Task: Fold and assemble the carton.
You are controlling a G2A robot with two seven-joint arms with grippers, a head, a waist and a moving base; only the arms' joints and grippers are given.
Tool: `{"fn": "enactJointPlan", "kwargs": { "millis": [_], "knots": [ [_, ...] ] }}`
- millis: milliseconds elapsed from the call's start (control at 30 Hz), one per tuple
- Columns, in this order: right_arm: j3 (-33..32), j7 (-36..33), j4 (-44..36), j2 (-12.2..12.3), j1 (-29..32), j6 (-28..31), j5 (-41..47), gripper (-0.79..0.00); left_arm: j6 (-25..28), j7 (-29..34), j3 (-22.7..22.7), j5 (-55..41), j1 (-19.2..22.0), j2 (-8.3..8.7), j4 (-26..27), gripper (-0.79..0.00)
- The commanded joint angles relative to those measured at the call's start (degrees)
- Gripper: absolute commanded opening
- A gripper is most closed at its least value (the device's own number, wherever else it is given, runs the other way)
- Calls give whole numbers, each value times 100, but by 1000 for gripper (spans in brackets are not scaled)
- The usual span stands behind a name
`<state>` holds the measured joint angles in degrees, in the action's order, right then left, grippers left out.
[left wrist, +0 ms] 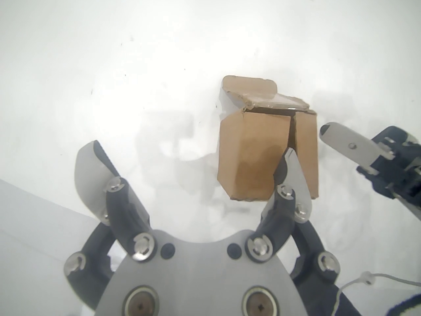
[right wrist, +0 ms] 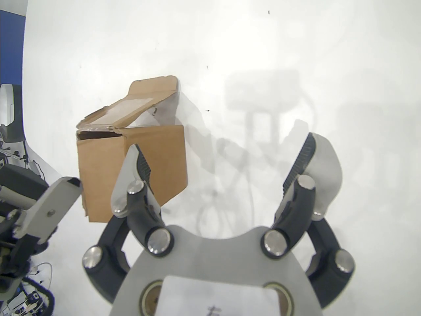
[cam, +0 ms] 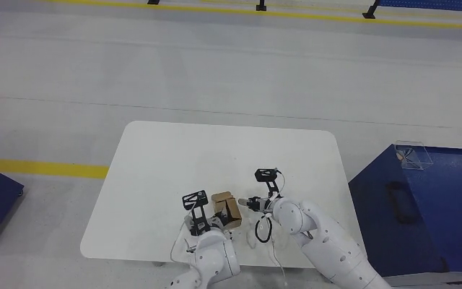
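A small brown carton (cam: 225,207) stands on the white table (cam: 180,159) near its front edge, between my two grippers. Its side flaps are folded in, with a dark gap between them, and one taped flap sticks out. In the left wrist view the carton (left wrist: 256,146) sits just beyond my open left gripper (left wrist: 194,172), and one fingertip (left wrist: 291,166) overlaps its face. In the right wrist view the carton (right wrist: 102,172) sits off to one side of my open right gripper (right wrist: 223,162), behind one finger (right wrist: 136,166). Neither gripper holds anything.
The right gripper's finger (left wrist: 348,143) shows beside the carton in the left wrist view, and the left gripper's finger (right wrist: 49,202) shows in the right wrist view. A dark blue bin (cam: 411,209) stands right of the table. The table's far half is bare.
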<state>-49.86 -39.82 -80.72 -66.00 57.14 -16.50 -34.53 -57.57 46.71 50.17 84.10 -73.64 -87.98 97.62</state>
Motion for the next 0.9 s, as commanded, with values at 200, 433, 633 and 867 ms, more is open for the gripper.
{"fn": "enactJointPlan", "kwargs": {
  "millis": [200, 433, 633, 867],
  "knots": [
    [309, 56, 549, -201, -415, 242, 25, 0, -43, -43, 890, -68, -638, -64, 1088, 0],
    [963, 65, 1167, -597, -1123, 292, 71, 0, -43, -47, 995, 30, -852, -223, 1112, 0],
    [1587, 63, 1800, -1055, -1658, 529, 282, 0, -43, -108, 1011, 208, -988, -333, 1125, 0],
    [1835, 540, 2573, -1451, -1994, 1093, 590, 0, -43, -241, 1081, 36, -1003, -454, 1199, 0]
  ]
}}
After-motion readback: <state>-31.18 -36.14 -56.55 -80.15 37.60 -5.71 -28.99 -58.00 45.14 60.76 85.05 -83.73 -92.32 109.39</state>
